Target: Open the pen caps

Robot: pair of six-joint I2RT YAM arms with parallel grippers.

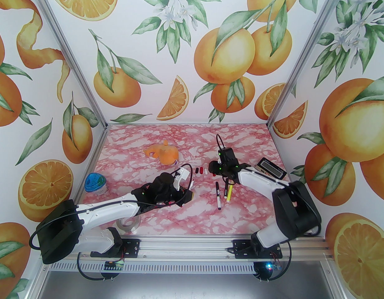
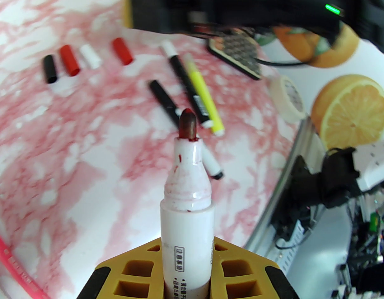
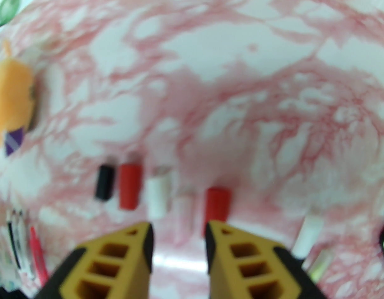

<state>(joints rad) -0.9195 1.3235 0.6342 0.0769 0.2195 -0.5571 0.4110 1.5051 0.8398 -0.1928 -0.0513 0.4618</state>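
The pink marbled table carried everything. The left arm reached in from the near left and the right arm from the near right. A calculator lay close to the right wall. An orange plush toy sat toward the far middle, and a blue-lidded jar stood by the left wall. A roll of masking tape rested near the table's edge. The left gripper was clamped on a white-barrelled marker, whose dark red tip stood bare, with no cap on it. Three more pens lay close together on the table in front of it: a black pen, a yellow pen just beside it, and a black-and-white pen. The right gripper pointed down at the table with its jaws parted a little and nothing between them. Just beyond its fingers lay the loose caps in a row: a black cap, a red cap and a white cap side by side. A second red cap lay apart to the right, at the tip of one finger.
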